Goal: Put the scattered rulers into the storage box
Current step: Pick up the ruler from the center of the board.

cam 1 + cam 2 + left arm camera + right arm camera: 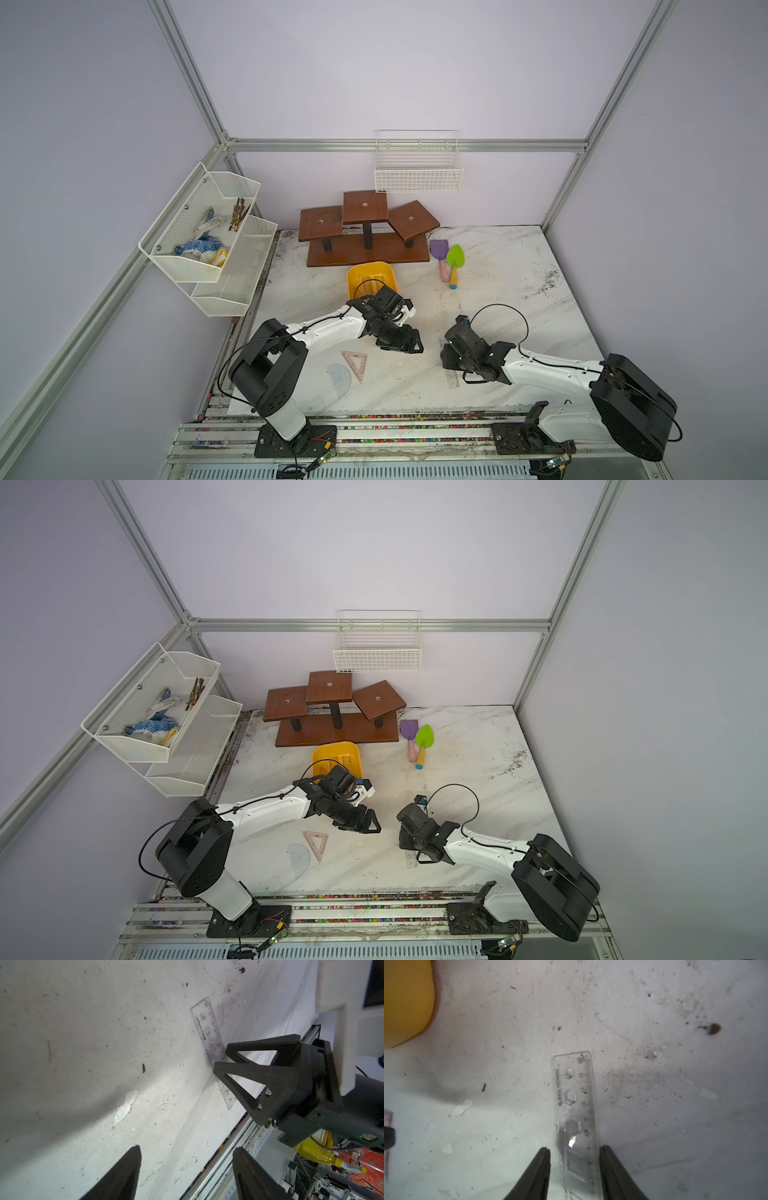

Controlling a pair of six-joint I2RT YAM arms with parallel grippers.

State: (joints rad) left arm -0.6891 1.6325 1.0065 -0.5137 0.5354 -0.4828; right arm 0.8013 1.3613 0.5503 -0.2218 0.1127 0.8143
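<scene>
**Enclosure.** Pale lilac walls (415, 62) are framed by aluminium extrusion rails (407, 145). A white wire basket (417, 176) hangs on the back wall and white mesh shelves (199, 232) on the side wall.

**Work surface.** The white marble-pattern tabletop (498, 282) is soiled with dark specks, and the wrist views show chipped patches. At the back stand a brown wooden tiered stand (365, 245), a purple toy shovel (439, 249) and a green toy shovel (455, 257).

**Task items.** The shallow yellow plastic storage box (357, 274) sits in front of the stand, partly hidden by the left arm. A clear plastic stencil ruler (575, 1088) lies flat on the tabletop under the right wrist. A pinkish triangular set square (356, 363) and a bluish half-round protractor (340, 380) lie side by side near the left arm's base, well apart from the box.

**Right gripper** (574, 1149). The fingers are spread and straddle the clear ruler across its width. One finger is just beside the scale edge; the other stands clear of the wavy edge, so the ruler is not clamped.

**Left gripper** (186, 1148). The fingers are released wide above bare tabletop, with nothing between them.
</scene>
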